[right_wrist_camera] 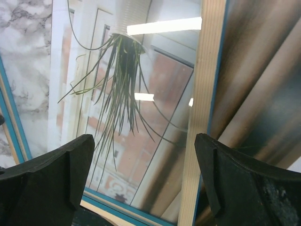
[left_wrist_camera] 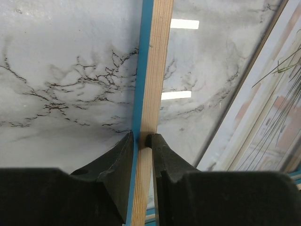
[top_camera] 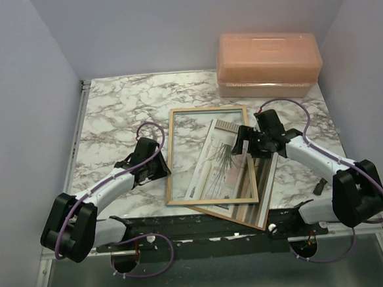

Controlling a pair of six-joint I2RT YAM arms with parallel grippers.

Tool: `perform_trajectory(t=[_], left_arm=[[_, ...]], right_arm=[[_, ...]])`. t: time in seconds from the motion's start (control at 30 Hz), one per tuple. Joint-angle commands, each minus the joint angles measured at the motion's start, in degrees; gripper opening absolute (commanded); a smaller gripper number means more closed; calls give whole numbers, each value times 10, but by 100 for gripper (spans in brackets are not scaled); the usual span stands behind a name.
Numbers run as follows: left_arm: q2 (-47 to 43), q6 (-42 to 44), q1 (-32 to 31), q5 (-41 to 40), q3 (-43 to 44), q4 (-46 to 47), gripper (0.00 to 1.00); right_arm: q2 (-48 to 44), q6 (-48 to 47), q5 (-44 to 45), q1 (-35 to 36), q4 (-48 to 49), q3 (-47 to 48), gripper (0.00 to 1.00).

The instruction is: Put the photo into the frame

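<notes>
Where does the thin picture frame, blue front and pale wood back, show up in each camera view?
Top external: the thin blue-and-wood picture frame lies mid-table, wood back up.
Left wrist: one of its rails runs up the centre, clamped in the left pincer.
Right wrist: a wood rail stands right of centre.
Shared landmark: the spiky-plant photo, at the right edge for the left wrist, mid-picture for the right wrist.

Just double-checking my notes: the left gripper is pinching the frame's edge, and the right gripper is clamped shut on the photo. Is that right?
Not quite: the right gripper is open, jaws spread wide over the photo, gripping nothing, as the right wrist view shows. The left gripper does pinch the frame by its edge.
</notes>
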Motion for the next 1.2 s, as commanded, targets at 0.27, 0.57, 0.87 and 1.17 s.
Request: perform_trajectory(t=[0.27, 0.57, 0.87, 1.17], left_arm=[[-22, 22, -5, 2, -7, -26, 37], [-106, 25, -6, 81, -14, 21, 76], [-188, 39, -6, 109, 1, 4, 87], [-199, 41, -6, 114, 3, -7, 88]], right_arm=[[-8, -16, 78, 2, -43, -5, 95], [18, -9, 4, 2, 16, -42, 93], [23, 16, -82, 2, 64, -38, 83], [55, 45, -136, 13, 117, -31, 82]])
